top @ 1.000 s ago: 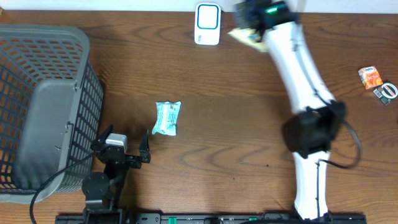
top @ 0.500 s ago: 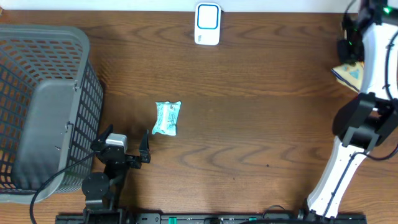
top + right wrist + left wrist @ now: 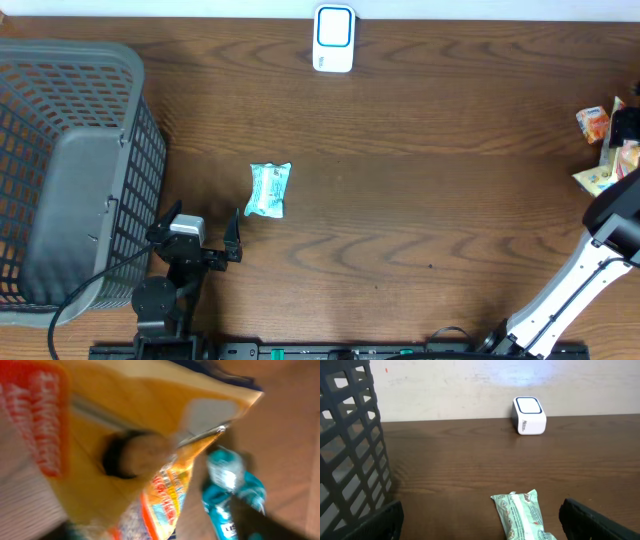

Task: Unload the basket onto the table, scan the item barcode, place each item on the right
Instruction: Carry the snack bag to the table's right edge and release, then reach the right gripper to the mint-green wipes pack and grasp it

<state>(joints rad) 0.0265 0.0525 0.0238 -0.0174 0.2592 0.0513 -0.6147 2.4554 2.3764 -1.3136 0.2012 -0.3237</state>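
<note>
While the right arm (image 3: 600,265) reaches to the right edge of the table (image 3: 400,150), the yellow snack packet (image 3: 145,415) fills the wrist view, close before the right claw (image 3: 160,520). The jaws are opening to let go of it. Overhead, the packet lies among other packets (image 3: 592,122) at that edge, well apart from the scanner (image 3: 333,38). A second ago the arm held it up beside the scanner. The left claw (image 3: 198,230) has not moved, spread wide and empty, with the mint-green packet (image 3: 268,190) just ahead of it.
</note>
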